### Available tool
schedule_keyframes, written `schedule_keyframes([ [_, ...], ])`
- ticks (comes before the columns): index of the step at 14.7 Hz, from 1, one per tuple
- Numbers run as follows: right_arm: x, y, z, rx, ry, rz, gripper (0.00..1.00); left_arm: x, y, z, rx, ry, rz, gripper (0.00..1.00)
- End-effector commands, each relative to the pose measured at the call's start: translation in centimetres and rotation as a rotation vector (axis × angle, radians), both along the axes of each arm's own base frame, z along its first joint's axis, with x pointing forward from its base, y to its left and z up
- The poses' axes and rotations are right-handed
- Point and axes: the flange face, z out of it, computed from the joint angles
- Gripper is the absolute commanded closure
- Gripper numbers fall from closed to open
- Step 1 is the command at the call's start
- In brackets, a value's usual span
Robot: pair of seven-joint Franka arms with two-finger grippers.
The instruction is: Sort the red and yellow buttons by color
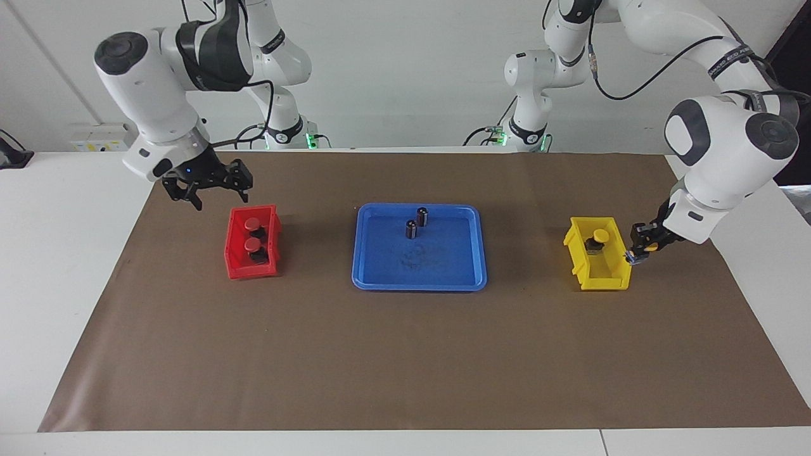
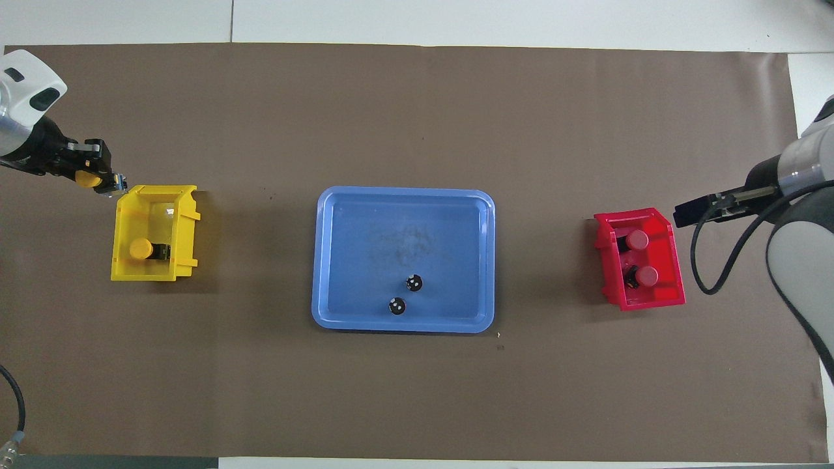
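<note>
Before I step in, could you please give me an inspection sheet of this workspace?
Surface: brown mat on a white table.
Job's things: two red buttons in the red bin; one yellow button in the yellow bin; second yellow button in the left gripper.
Clutter: two dark cylinders upright in the blue tray.
Grippers: left gripper shut on its button, just outside the yellow bin's corner; right gripper open, empty, over the mat beside the red bin.
Cables: black cables along both arms.
Surroundings: white wall, socket box.
</note>
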Motion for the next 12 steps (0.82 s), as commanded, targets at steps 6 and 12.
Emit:
schedule_keyframes([
  [6, 0.3, -3.5, 5.1, -0.047, -0.002, -0.026, 0.0, -2.3, -0.5, -2.1, -0.007, 0.014, -0.168, 0.99],
  [12, 1.1, -3.2, 4.2, -0.065, 0.016, -0.022, 0.0, -3.9, -0.9, -4.1, -0.022, 0.004, -0.165, 0.99],
])
